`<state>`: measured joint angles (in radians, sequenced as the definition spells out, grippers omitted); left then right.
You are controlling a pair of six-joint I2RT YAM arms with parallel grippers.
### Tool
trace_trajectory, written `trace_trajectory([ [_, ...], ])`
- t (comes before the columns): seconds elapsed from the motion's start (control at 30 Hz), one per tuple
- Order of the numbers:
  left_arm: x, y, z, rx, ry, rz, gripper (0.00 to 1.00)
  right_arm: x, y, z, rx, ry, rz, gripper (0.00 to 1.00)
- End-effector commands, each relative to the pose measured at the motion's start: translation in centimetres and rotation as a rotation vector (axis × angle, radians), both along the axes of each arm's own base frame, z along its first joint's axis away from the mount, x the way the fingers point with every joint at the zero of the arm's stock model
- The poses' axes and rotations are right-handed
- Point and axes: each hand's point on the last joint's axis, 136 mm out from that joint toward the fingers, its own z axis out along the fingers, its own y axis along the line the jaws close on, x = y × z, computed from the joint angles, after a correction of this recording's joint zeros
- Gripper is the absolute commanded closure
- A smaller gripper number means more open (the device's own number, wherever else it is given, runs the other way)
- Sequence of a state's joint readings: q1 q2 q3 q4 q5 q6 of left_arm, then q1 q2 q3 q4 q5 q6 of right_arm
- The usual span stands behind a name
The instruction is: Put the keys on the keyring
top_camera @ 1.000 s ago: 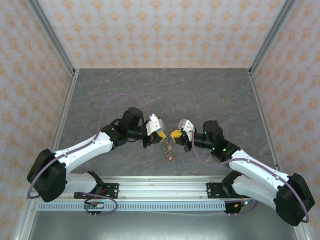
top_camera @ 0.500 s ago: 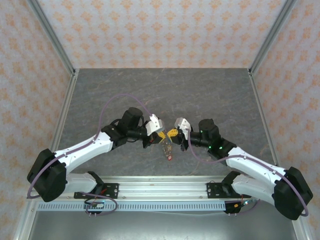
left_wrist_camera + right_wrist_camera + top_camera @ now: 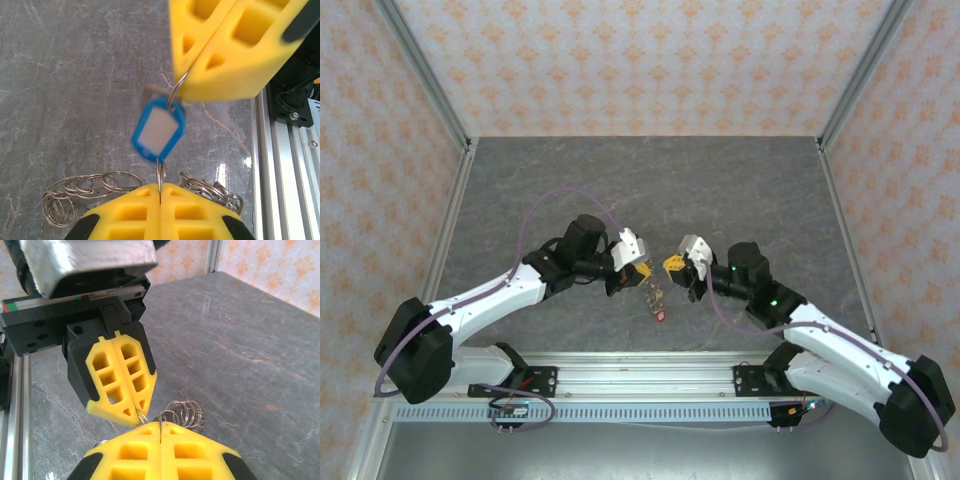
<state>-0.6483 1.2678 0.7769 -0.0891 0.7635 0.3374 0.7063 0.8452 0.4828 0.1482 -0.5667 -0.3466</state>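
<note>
My left gripper [image 3: 642,272] and right gripper [image 3: 672,265] meet tip to tip above the table's near middle, both shut. The left gripper [image 3: 160,186] pinches a split ring of the keyring [image 3: 85,187], a chain of small steel rings that spreads to both sides of its fingers. A blue key tag hangs between the two grippers. The right gripper [image 3: 181,90] pinches the thin wire ring at that blue tag. Beyond the right gripper [image 3: 160,426], a coil of rings [image 3: 187,414] shows. A red key [image 3: 662,315] tag dangles below the grippers.
An aluminium rail [image 3: 640,365] runs along the table's near edge just behind the grippers. Metal posts [image 3: 420,70] and patterned walls close in the grey stone-look table [image 3: 650,180], which stretches away beyond the grippers.
The right gripper edged left toward the left gripper, then drew back slightly to the right. The left arm held still. Both stayed shut.
</note>
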Motion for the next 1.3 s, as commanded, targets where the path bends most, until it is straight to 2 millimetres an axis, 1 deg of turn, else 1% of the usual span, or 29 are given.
trace_trajectory([
  [0.0, 0.5, -0.7, 1.1, -0.020, -0.034, 0.000, 1.00, -0.5, -0.5, -0.8, -0.030, 0.008, -0.002, 1.00],
  [0.1, 0.5, -0.8, 1.3, -0.025, -0.037, -0.001, 1.00, -1.0, 0.1, -1.0, -0.016, 0.050, 0.033, 1.00],
  [0.43, 0.5, -0.8, 1.5, -0.024, -0.034, -0.001, 1.00, -0.2, 1.4, -0.6, 0.024, 0.076, 0.052, 1.00],
  [0.8, 0.6, -0.8, 1.5, -0.029, -0.037, 0.000, 1.00, -0.5, 2.5, -0.6, 0.046, 0.119, 0.106, 1.00],
  [1.27, 0.6, -0.9, 1.5, -0.030, -0.030, -0.006, 1.00, 0.8, 3.0, -0.3, 0.069, 0.125, 0.068, 1.00],
])
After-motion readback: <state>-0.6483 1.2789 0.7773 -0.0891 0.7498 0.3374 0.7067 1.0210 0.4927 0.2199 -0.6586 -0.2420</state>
